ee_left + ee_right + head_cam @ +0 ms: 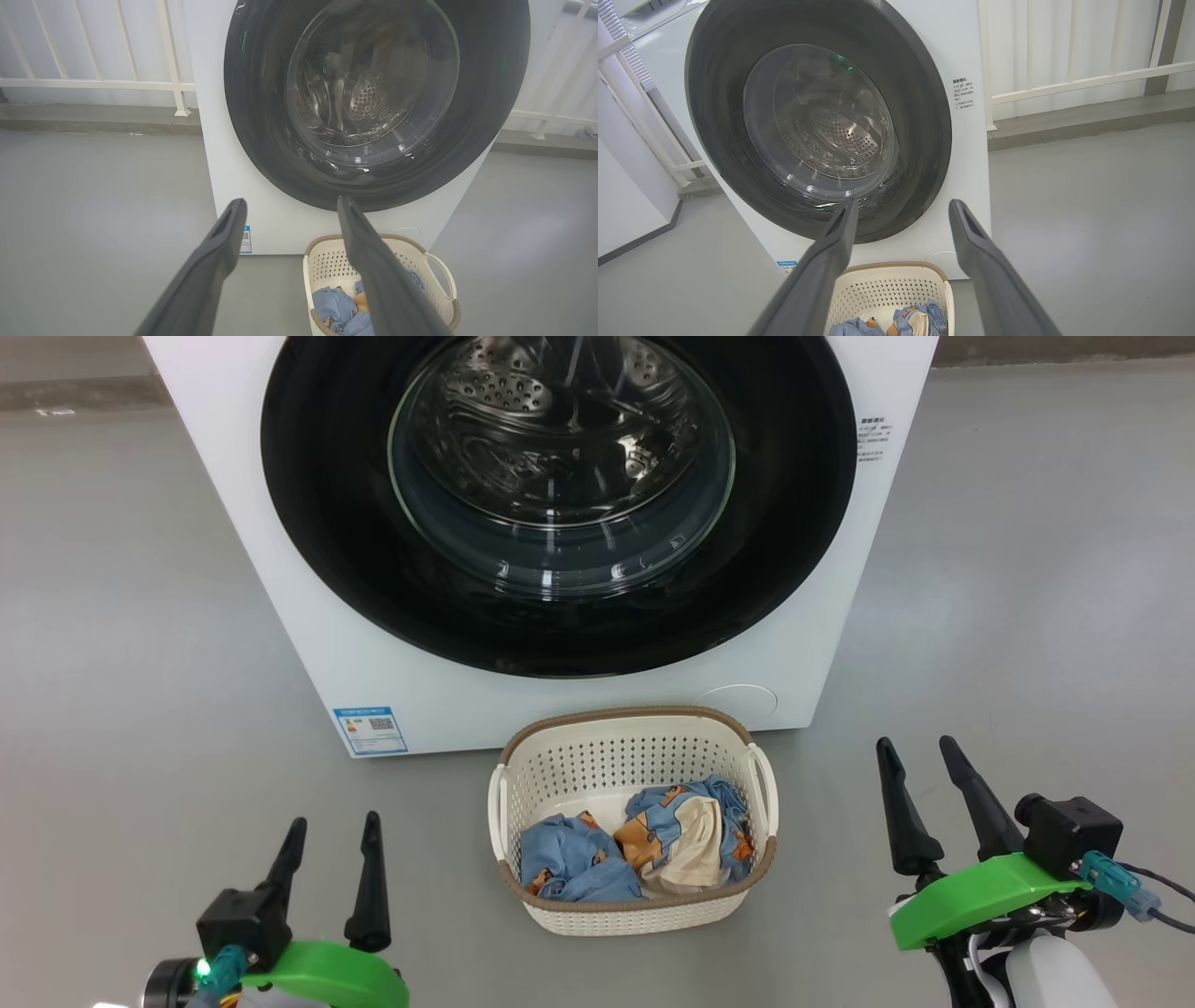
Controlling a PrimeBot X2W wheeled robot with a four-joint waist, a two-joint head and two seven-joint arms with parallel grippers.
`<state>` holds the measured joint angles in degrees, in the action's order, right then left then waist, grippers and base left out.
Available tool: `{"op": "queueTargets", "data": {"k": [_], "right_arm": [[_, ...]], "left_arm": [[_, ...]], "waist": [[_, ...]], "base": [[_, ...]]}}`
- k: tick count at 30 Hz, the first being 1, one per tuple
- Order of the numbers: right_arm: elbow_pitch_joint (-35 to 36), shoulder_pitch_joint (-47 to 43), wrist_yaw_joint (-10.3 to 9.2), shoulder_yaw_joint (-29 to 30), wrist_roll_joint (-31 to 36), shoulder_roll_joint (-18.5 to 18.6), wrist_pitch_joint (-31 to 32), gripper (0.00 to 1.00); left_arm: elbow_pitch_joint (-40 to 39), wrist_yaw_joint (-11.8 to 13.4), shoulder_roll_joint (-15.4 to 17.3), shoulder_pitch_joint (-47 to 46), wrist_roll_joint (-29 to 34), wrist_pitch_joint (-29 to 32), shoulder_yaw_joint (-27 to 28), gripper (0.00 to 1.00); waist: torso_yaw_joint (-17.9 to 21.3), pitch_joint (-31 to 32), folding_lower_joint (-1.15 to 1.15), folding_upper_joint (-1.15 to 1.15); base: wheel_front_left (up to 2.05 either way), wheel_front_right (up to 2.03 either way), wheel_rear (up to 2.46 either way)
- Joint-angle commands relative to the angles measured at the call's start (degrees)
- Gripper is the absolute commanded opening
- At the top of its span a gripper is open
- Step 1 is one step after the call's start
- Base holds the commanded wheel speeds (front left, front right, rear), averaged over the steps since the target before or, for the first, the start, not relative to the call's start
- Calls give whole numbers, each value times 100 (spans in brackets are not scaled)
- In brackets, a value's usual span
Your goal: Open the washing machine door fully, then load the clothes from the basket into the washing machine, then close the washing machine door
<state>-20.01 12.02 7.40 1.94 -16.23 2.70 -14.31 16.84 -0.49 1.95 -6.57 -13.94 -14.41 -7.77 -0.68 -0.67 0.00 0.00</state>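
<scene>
Open-jawed, left gripper (pixel 335 819) and right gripper (pixel 915 741) face the shut door (pixel 317 523): rigid, slick, probably best hooked at its rim.

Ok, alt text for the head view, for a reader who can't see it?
A white washing machine with its round black door closed stands behind a cream basket of blue clothes on a grey floor. The left tool and right tool sit open and empty at the lower corners.

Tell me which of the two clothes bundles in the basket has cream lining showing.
The right-hand bundle in the basket: cream fabric is turned out on top, while the left-hand bundle shows blue print alone.
</scene>
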Motion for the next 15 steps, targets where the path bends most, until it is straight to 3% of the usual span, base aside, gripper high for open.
{"op": "queueTargets", "data": {"k": [1, 15], "right_arm": [[90, 194, 9, -175, 48, 18, -69, 100], [34, 200, 9, -200, 52, 18, -69, 100]], "left_arm": [[-126, 40, 93, -255, 36, -59, 201, 100], [-148, 78, 93, -235, 38, -59, 178, 100]], "waist": [[5, 6, 0, 0], [4, 9, 0, 0]], "base": [[0, 0, 0], [0, 0, 0]]}}
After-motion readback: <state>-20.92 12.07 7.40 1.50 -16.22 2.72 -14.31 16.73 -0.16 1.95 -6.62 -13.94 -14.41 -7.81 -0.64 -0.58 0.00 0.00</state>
